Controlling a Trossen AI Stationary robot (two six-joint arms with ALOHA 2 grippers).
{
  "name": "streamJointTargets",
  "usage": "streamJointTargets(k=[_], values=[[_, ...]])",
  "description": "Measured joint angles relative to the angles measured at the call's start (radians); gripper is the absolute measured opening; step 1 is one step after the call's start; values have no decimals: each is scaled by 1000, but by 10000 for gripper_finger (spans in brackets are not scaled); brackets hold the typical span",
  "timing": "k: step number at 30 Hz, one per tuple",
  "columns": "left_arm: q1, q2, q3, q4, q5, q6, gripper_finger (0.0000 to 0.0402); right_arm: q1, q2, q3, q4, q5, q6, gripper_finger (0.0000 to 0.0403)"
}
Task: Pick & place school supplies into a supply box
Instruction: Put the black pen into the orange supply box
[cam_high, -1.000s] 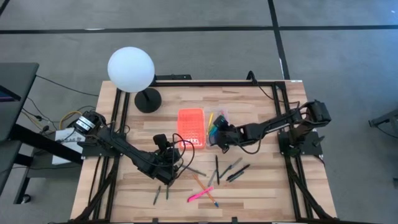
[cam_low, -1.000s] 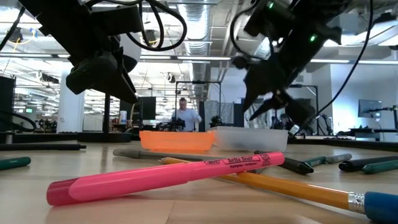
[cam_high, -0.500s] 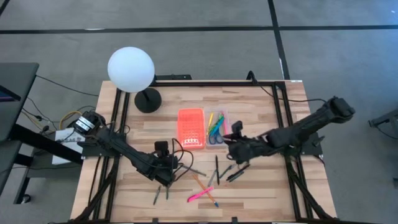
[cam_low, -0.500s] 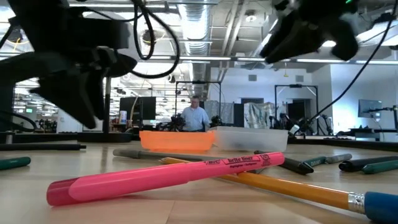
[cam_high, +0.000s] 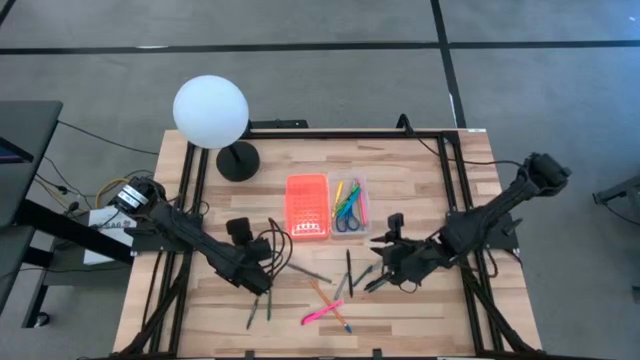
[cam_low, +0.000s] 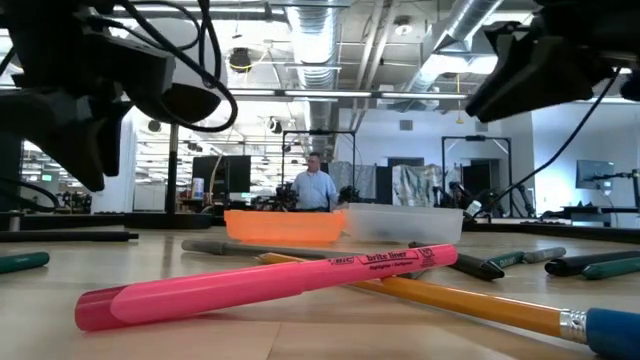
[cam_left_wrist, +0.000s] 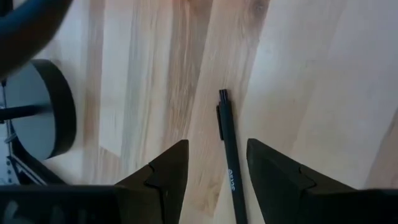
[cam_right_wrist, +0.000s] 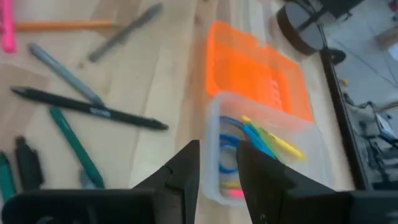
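Left claw (cam_high: 262, 283) low over the near-left part of the table (cam_high: 420, 170), fingers (cam_left_wrist: 163, 174) apart and empty, a black pen (cam_left_wrist: 229, 149) lying on the wood just between and ahead of them. Right claw (cam_high: 385, 268) raised well above the near-right part, fingers (cam_right_wrist: 186, 169) slightly apart with a narrow gap, nothing clamped, hovering by a cluster of dark pens (cam_high: 380, 272). Farther off at table centre, the clear tray (cam_high: 348, 206) holding blue-handled scissors (cam_high: 345, 216) and a few yellow, green and pink supplies, touching the orange lid (cam_high: 307, 206) on its left. Near edge: pink highlighter (cam_high: 322, 313) crossing an orange pencil (cam_high: 326, 302). Far left: white globe lamp (cam_high: 210, 112). Beyond the table, a person (cam_low: 317, 188) standing.
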Motion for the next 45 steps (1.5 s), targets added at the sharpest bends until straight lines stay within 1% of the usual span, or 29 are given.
streamJointTargets(k=[2,4,8,12,17,24,28,35,38,41,45], values=[[8,0,0,12,9,12,157,24,18,-21,59,3,-6,101],[14,0,0,14,18,17,157,46,33,-26,92,18,-45,101],[15,0,-24,80,40,15,157,93,24,-24,91,64,-58,101],[11,1,-94,159,71,-42,157,159,-17,-23,85,132,-53,101],[-9,0,-159,159,77,-119,157,251,-57,-22,86,219,-52,101],[-12,-27,-207,170,93,-121,157,336,-63,-22,89,318,-52,100],[-7,-108,-272,218,91,-109,157,341,-63,-22,93,320,-51,100],[13,-347,-437,453,110,-63,157,340,-62,-22,86,321,-51,100],[43,-425,-500,473,141,-62,157,340,-62,-22,86,321,-51,100],[80,-464,-560,499,192,-68,157,340,-62,-22,86,320,-51,100],[112,-470,-617,597,235,-42,157,340,-62,-22,86,320,-51,100]])
